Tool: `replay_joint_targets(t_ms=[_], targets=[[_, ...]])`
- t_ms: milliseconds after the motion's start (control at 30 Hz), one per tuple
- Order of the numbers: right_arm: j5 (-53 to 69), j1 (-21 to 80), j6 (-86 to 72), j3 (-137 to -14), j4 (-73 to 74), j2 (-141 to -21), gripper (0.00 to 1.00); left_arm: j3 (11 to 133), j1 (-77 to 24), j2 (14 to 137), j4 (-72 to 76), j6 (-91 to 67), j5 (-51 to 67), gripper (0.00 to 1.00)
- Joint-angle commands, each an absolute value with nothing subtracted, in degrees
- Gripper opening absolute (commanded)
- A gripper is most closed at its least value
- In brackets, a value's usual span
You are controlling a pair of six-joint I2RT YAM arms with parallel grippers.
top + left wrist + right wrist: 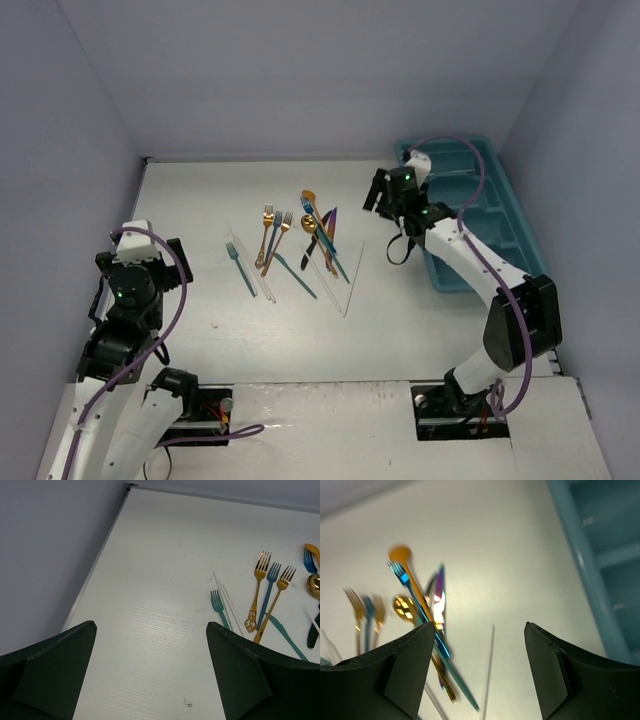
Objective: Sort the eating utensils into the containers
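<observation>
**Both pincers open and empty; utensils on the table beside the tray**

Right pincer (477, 675): the two dark fingers (395, 675) stand wide apart with nothing between them. Ahead of it and to its left, a crossed heap lies on the table (200, 200). The heap holds a bright-blue fork (417, 597), a purple knife (439, 592) and gold spoons (404, 607), all blurred in the wrist view. A clear stick (489, 670) lies straight ahead of the gap between the fingers. The tray (600, 560) runs along this pincer's right side. Seen from above, the pincer sits between heap and tray, just beside the tray's left wall.

Left pincer: (152, 680) it is likewise spread wide and grips nothing. It is over bare table, with the side wall (50, 555) on its left. The utensils lie ahead and to its right, well apart from it.
- The teal fork (217, 604) is the closest piece.
- Clear pieces (227, 600) lie just beside the teal fork.
- Two gold forks (257, 587) come next, with a steel-blue fork (270, 587) between them.
- A teal knife (286, 636) slants past the fork handles.
- A black piece (313, 636) is farthest right, cut off by the edge of the view.

Every utensil that can be made out lies on the table, except a clear one in the tray.
</observation>
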State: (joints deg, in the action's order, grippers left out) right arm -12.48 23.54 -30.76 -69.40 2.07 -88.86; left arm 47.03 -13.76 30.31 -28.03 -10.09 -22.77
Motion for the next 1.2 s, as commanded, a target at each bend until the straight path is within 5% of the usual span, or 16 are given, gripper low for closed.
replay_joint_targets(t_ms=[0,1167], targets=[[-17.6,28.3,-30.7,-64.7,8.4,-85.3,0.68,47.5,-13.5,31.3,-25.2,-10.1,-22.7,0.90],[-14.0,41.0,-40.1,-58.4,11.6,-100.2,0.42,47.3,-13.5,31.1,-25.2,-10.3,-22.5,0.90]])
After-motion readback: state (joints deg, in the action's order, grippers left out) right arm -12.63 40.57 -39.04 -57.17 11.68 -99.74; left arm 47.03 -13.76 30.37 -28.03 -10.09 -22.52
